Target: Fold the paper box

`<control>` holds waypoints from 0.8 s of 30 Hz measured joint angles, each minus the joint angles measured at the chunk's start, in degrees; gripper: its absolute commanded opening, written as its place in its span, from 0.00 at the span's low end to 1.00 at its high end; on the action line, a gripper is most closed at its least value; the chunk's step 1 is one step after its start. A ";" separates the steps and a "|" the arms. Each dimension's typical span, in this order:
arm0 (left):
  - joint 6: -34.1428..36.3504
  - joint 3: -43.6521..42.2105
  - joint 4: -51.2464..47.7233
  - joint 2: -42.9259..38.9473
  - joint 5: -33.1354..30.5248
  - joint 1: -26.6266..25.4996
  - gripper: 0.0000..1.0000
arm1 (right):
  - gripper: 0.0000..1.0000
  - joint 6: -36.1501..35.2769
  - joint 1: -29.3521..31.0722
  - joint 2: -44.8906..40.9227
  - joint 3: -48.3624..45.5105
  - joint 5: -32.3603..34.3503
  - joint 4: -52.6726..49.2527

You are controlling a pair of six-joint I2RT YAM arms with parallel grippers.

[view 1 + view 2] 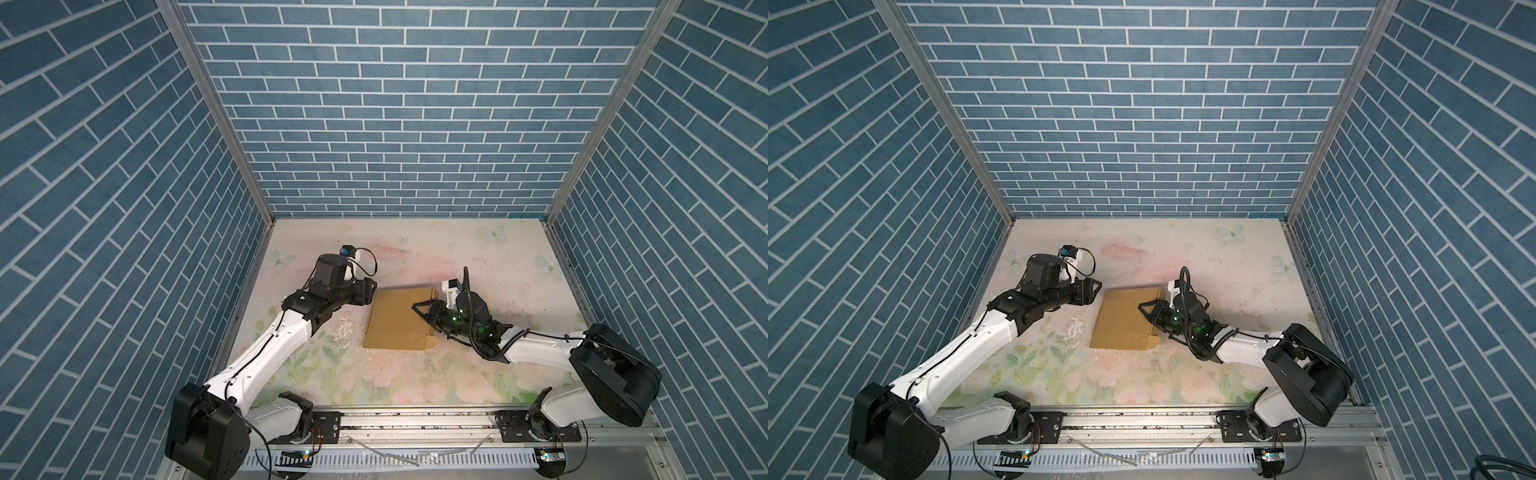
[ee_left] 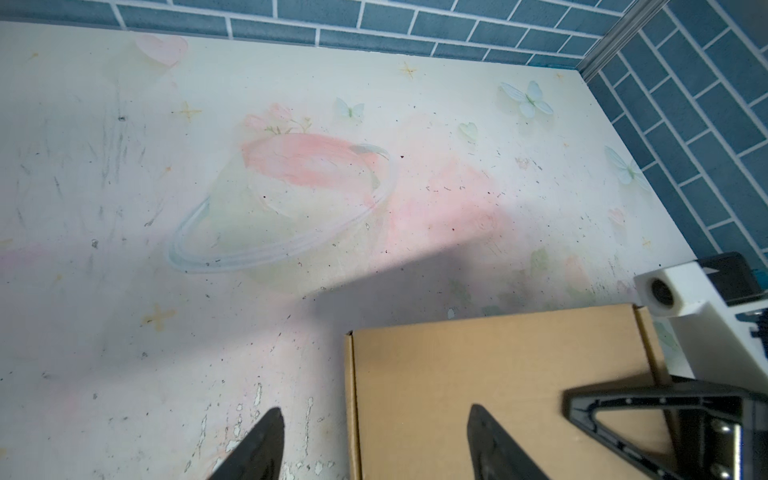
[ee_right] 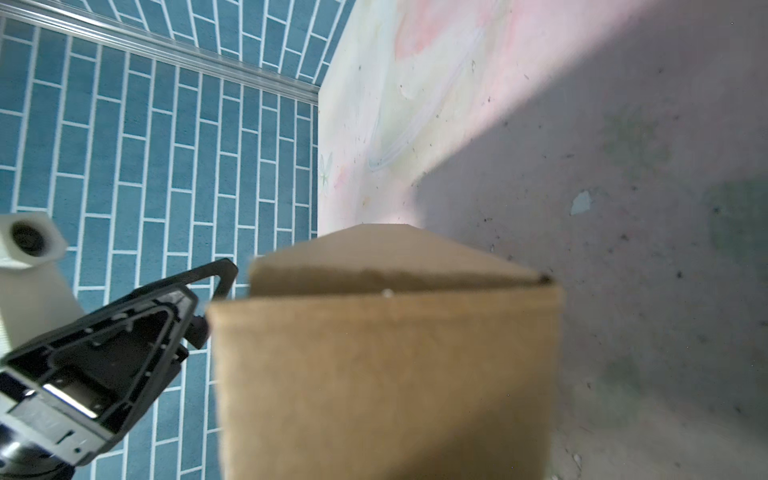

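Mid-table, the box (image 1: 395,324) lies folded almost shut. Left gripper (image 2: 374,411) stands wide, clear of its left edge and gripping nothing. Right gripper (image 1: 423,311) rests over the right edge; I cannot tell its grip. Closing looks under way. Next, probably, tuck the near-right tab (image 1: 432,341) and press flat.

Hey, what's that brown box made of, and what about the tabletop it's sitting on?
The paper box looks like plain brown cardboard, matte and unprinted, probably corrugated: its edge shows thickness in the left wrist view. The tabletop seems a printed pastel floral film, scuffed and flaking to white beside the box; the base beneath can't be told.
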 measured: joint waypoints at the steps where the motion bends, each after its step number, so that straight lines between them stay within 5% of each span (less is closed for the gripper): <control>1: -0.02 -0.02 0.04 -0.13 0.46 0.31 0.73 | 0.36 -0.72 -0.83 -0.61 0.00 -0.85 -0.15; 12: -1.92 -7.23 9.38 -2.47 5.88 2.05 0.78 | 0.36 -11.23 -12.85 -9.40 3.48 -12.22 -11.69; 24: -11.47 -13.68 33.29 1.81 18.25 2.54 0.83 | 0.34 -16.41 -25.55 -10.99 7.63 -27.80 -17.14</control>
